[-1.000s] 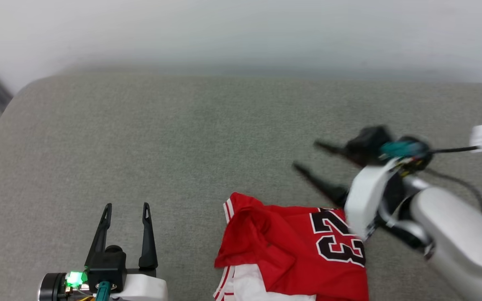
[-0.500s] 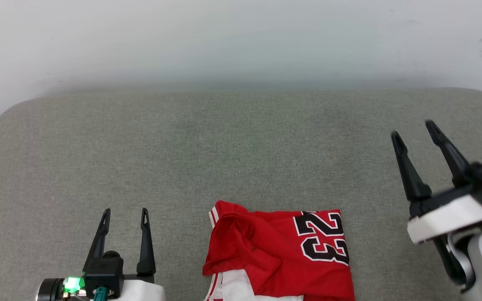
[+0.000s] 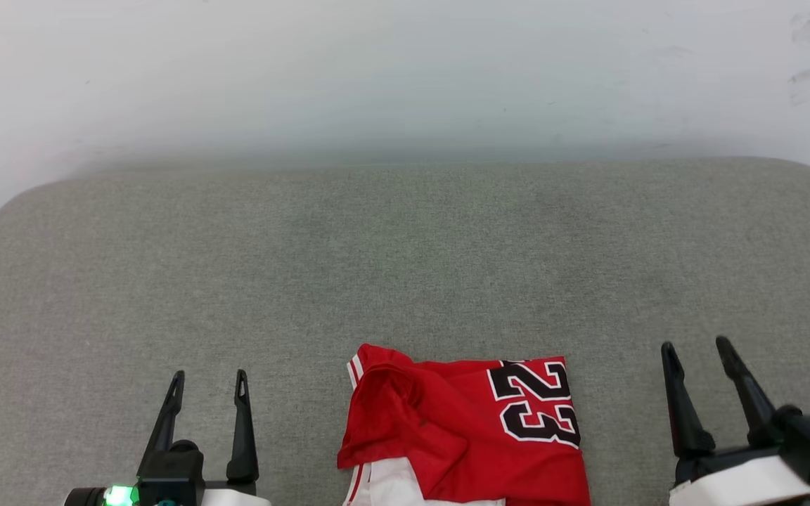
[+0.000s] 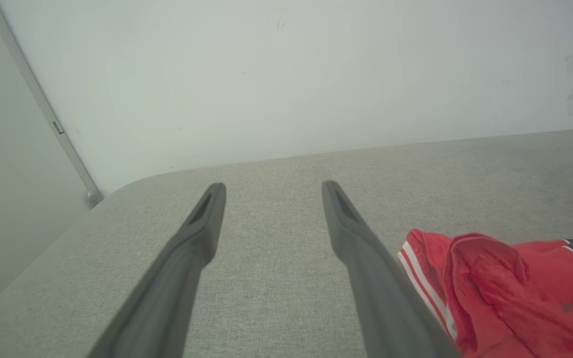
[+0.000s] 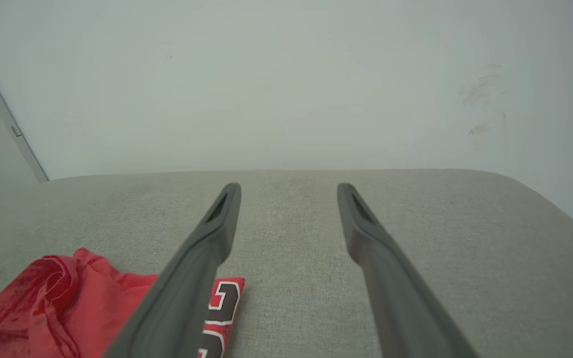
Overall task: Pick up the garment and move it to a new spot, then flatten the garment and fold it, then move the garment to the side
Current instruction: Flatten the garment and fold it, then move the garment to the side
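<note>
Red jersey point(image 3: 461, 429) sits crumpled at the grey cushion's point(image 3: 405, 267) near edge, mid-width. Our left gripper point(image 3: 209, 375) hovers over the cushion's near-left part and our right gripper point(image 3: 695, 345) over its near-right, both spread and empty. The fabric looks light, floppy, maybe slippery, so we'd pinch the striped trim point(image 3: 354, 367) corner.

Grey fabric cushion point(image 3: 405, 267), red garment point(image 3: 461, 436) (black 23 uppermost) folded small at its near edge
</note>
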### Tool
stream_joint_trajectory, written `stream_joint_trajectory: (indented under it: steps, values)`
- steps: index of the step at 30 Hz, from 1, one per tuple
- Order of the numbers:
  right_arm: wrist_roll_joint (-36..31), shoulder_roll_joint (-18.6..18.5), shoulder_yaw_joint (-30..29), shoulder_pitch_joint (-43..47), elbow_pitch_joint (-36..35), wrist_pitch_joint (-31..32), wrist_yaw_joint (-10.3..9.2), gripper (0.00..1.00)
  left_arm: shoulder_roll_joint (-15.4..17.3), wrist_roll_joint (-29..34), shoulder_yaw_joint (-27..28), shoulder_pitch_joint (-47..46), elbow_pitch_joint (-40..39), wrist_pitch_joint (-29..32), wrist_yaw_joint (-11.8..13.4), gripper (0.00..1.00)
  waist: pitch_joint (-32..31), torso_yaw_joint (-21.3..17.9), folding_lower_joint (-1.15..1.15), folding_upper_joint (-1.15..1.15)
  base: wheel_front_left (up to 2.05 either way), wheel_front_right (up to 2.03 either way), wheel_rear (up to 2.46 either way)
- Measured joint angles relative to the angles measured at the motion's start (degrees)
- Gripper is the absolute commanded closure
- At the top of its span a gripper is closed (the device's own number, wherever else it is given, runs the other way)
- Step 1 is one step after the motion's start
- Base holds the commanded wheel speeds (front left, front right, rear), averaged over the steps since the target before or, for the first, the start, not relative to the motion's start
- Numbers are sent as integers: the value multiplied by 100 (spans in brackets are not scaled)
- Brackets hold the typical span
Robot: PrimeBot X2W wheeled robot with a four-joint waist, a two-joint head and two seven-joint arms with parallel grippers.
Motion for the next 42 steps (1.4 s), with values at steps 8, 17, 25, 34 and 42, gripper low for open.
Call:
stream_joint_trajectory:
  steps: [8, 17, 25, 34, 42]
  values:
    - [-107, 203, -114, 297, -104, -8, 0, 0, -21, 0, 26, 41, 15, 0, -53, 0, -27, 50, 0, 0, 0, 0, 0]
    - [-221, -530, -37, -1045, -541, 190, 0, 0, -68, 0, 56, 35, 13, 0, -100, 0, 43, 67, 0, 0, 0, 0, 0]
    - [476, -1618, 1094, -2613, -598, 1828, 0, 0, -119, 8, 51, -54, 9, 0, -144, 0, 198, 90, 0, 0, 0, 0, 0]
    - [3071, -2586, 1862, -3048, 155, 5453, 0, 0, -155, 16, 53, -221, 20, 0, -194, 0, 409, 193, 0, 0, 0, 0, 0]
    - [4297, -2616, 1905, -2547, 535, 6647, -1, 0, -181, 49, 24, -466, 8, 0, -248, 0, 711, 308, 0, 0, 0, 0, 0]
